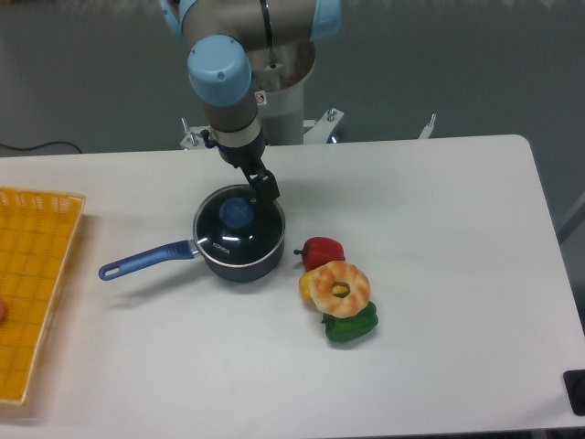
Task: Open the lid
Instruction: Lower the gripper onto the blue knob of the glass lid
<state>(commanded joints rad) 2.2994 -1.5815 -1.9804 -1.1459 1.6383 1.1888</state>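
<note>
The gripper point(264, 187), jaw state impossible to tell, is hovering at 1 o'clock of the lid point(239, 217), which is sitting on the saucepan point(233, 254).

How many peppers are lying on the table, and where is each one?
3. The red pepper lies right of the saucepan; the yellow pepper is mostly hidden under the doughnut; the green pepper lies below it.
</note>
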